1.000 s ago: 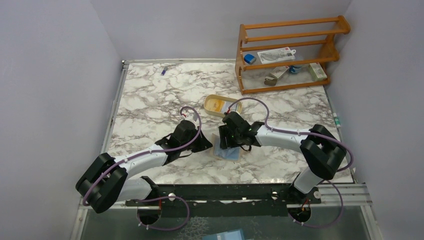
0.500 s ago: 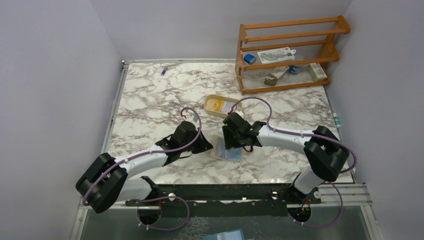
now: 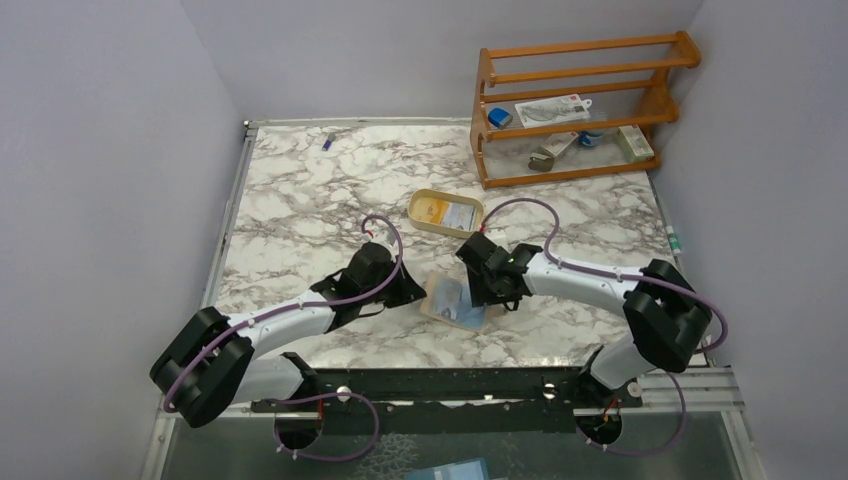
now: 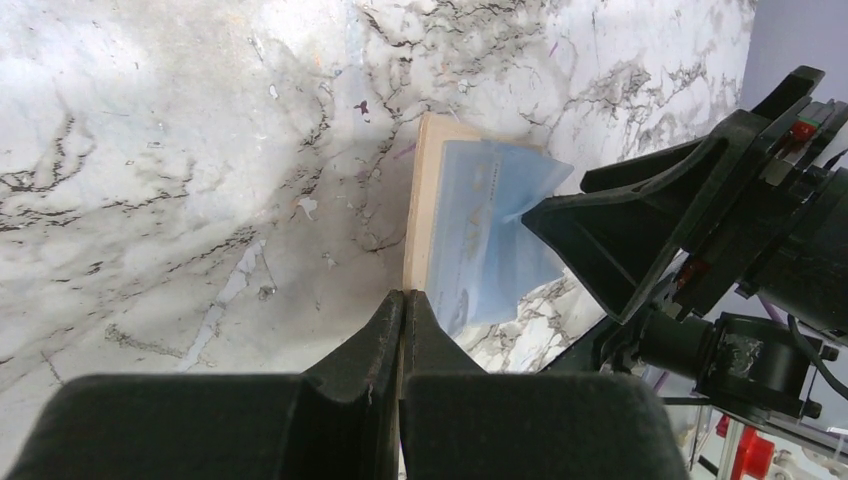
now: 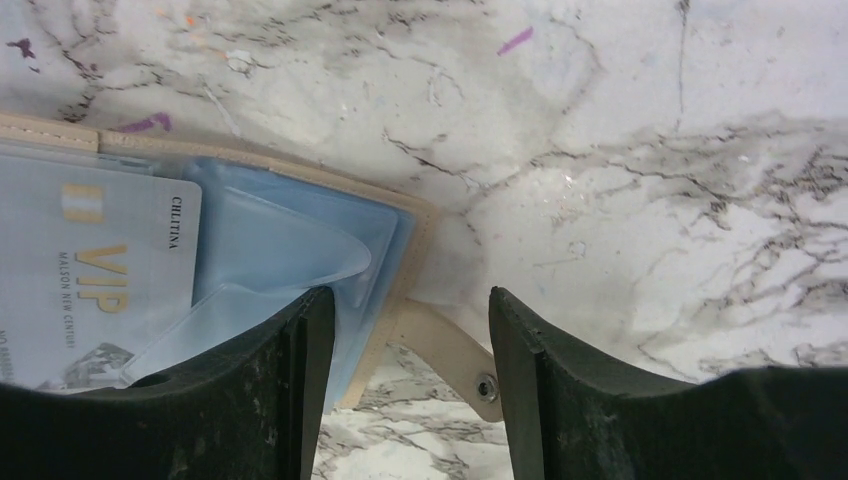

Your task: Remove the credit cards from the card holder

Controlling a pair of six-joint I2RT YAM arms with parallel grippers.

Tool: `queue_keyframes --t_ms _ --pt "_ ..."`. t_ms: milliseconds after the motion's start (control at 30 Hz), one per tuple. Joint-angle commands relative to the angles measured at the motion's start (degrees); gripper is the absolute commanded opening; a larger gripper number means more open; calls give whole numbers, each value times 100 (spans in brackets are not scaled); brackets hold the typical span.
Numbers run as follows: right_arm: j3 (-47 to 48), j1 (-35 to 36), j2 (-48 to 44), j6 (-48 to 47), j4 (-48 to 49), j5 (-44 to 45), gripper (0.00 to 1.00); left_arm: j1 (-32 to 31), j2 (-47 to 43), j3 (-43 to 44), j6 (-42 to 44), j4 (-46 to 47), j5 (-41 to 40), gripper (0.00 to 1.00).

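Observation:
The card holder (image 3: 452, 299) lies open on the marble, beige outside and pale blue inside. My left gripper (image 3: 416, 292) is shut on its beige left edge (image 4: 424, 200); in the left wrist view the fingertips (image 4: 403, 300) pinch that thin edge. My right gripper (image 3: 484, 290) is open over the holder's right edge, and the snap tab (image 5: 452, 356) lies between its fingers (image 5: 300, 350). A bluish-white credit card marked VIP (image 5: 95, 270) sits in a blue sleeve (image 5: 290, 250). A yellow-orange card (image 3: 431, 208) and a pale card (image 3: 462, 216) lie in the oval tan tray (image 3: 445, 227).
A wooden rack (image 3: 575, 105) with small items stands at the back right. A small purple object (image 3: 327, 141) lies near the back edge. The tan tray sits just behind the right gripper.
My right gripper has moved right and a little nearer, off the middle of the holder to its right edge, uncovering the blue inside. The left arm has not moved.

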Motion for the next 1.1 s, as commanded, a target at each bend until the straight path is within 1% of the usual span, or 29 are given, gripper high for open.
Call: queue_keyframes --t_ms 0,67,233,367,467,633,733,833,933,1067 --pt "52 -17 -273 501 -1044 567 62 14 -121 -13 53 -67 -159 0" --pt "181 -17 -362 923 -1521 880 62 8 -84 -10 59 -67 -147 0" --pt "406 -21 -698 1526 -2111 1299 62 10 -14 -5 59 -28 -124 0" --pt "544 -19 -1010 1764 -2317 1634 62 9 -7 4 79 -63 -128 0" --pt "581 -21 -1378 1740 -2240 1743 62 14 -17 -20 69 -77 -137 0" --pt "550 -17 -2039 1426 -1777 1806 61 9 41 -58 48 -19 -129 0" --pt "389 -17 -2274 977 -1191 1594 61 13 77 -58 41 12 -120 0" --pt "249 -17 -2225 735 -865 1290 61 8 103 -26 62 -1 -111 0" --pt "139 -21 -1977 694 -678 946 61 8 152 -14 64 25 -102 0" --pt "-319 -17 -1886 199 478 206 61 14 259 -1 58 100 -76 0"
